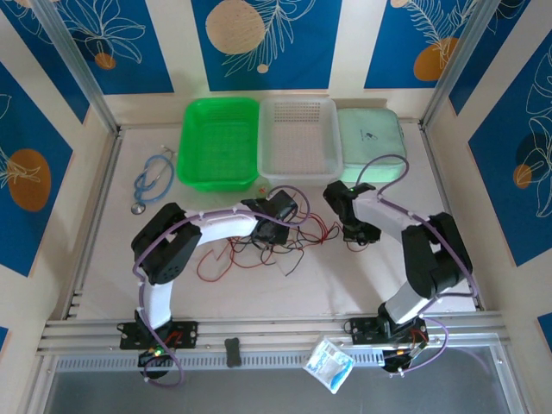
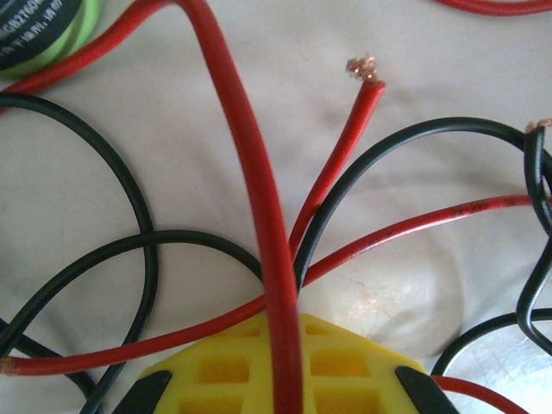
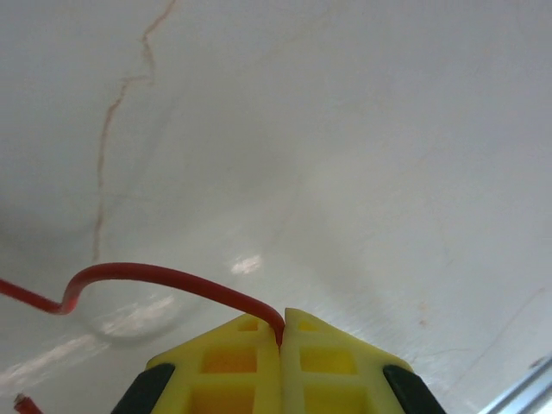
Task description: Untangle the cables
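Observation:
Thin red and black cables [image 1: 259, 250] lie tangled on the white table between the two arms. My left gripper [image 1: 267, 231] is down in the tangle. Its yellow fingers [image 2: 345, 371] are shut on a red cable [image 2: 250, 172] that rises straight out of the jaws. Under it, black cables [image 2: 129, 198] and other red ones cross, one with a bare copper end [image 2: 366, 67]. To the right of the tangle, my right gripper [image 1: 355, 231] sits low over the table. In the wrist view my right gripper [image 3: 282, 328] is shut on a thin red cable [image 3: 172, 276] that bends away to the left.
A green basket [image 1: 220, 142], a white basket [image 1: 299, 138] and a pale green case [image 1: 369, 142] line the back. A blue stethoscope [image 1: 151, 181] lies at the left. A plastic packet [image 1: 329, 364] and a small black object [image 1: 233, 352] rest on the front rail.

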Available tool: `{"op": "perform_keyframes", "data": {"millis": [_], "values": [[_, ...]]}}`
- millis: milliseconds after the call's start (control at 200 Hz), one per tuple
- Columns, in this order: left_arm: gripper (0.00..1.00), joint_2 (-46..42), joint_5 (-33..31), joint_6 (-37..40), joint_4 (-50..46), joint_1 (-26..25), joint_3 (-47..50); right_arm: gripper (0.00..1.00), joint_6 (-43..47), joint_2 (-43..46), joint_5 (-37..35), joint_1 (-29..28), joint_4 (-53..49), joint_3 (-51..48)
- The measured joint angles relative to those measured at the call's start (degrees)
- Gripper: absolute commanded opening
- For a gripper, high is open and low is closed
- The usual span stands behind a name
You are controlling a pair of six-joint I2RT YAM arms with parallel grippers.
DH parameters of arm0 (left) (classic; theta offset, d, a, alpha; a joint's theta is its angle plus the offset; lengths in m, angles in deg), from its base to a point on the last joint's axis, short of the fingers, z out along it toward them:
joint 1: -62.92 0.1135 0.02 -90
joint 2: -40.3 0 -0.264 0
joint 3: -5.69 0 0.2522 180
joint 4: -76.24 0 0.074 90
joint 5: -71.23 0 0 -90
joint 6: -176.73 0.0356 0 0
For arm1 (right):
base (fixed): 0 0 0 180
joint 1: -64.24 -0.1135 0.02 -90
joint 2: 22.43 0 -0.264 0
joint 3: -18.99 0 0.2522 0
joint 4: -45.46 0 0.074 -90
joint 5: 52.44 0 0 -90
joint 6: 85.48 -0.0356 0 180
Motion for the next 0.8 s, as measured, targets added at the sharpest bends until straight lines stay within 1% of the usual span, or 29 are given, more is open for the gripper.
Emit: {"op": "perform_keyframes", "data": {"millis": [145, 235, 275, 295, 310, 400, 465, 475, 485, 550, 585, 615, 765, 800], "values": [[0.0, -0.2, -0.02, 0.04, -0.2, 0.02, 0.0, 0.04, 0.68, -3.76, -5.29, -0.46, -1.68, 2.19], [0.0, -0.52, -0.09, 0.37, -0.66, 0.28, 0.0, 0.07, 0.68, -4.13, -7.37, -0.2, -2.34, 2.73], [0.0, -0.79, -1.05, 0.72, -1.73, 0.55, 0.07, 0.08, 0.68, -4.07, -7.78, 0.15, -2.62, 2.75], [0.0, -1.07, -1.46, 0.85, -2.29, 0.79, 0.2, 0.13, 0.7, -4.07, -7.93, 0.48, -2.73, 2.75], [0.0, -1.25, -1.84, 1.01, -2.8, 0.98, 0.28, 0.15, 0.7, -4.07, -7.98, 0.68, -2.8, 2.75], [0.09, -2.67, -4.31, 1.6, -7.02, 2.47, 1.16, 0.17, 1.14, -3.93, -8.11, 2.8, -2.69, 2.73], [0.2, -3.85, -5.4, 2.51, -10.14, 3.23, 1.51, 0.19, 1.81, -3.41, -7.67, 4.55, -2.05, 2.64], [0.21, -3.96, -5.51, 2.32, -10.47, 3.26, 1.51, 0.23, 2.01, -3.28, -7.52, 4.83, -1.84, 2.58], [0.23, -4.15, -5.64, 2.75, -10.86, 3.3, 1.51, 0.25, 2.23, -3.13, -7.32, 5.07, -1.68, 2.54], [0.31, -5.55, -6.25, 3.54, -12.55, 3.61, 1.42, 0.27, 3.5, -1.84, -5.7, 6.6, -0.31, 2.05], [0.35, -6.34, -6.47, 4.24, -13.51, 3.56, 1.09, 0.27, 4.0, -0.72, -4.26, 7.39, 0.52, 1.64], [0.38, -6.82, -6.54, 4.55, -14.36, 3.45, 0.55, 0.32, 4.31, 0.28, -2.86, 7.96, 1.18, 1.27], [0.52, -8.22, -6.56, 6.1, -15.96, 2.51, -3.06, 0.34, 5.09, 6.86, 6.34, 10.64, 3.98, 0.02], [0.54, -8.46, -6.51, 6.32, -15.93, 2.27, -3.61, 0.36, 5.01, 8.39, 8.61, 11.15, 4.46, -0.07]]}}
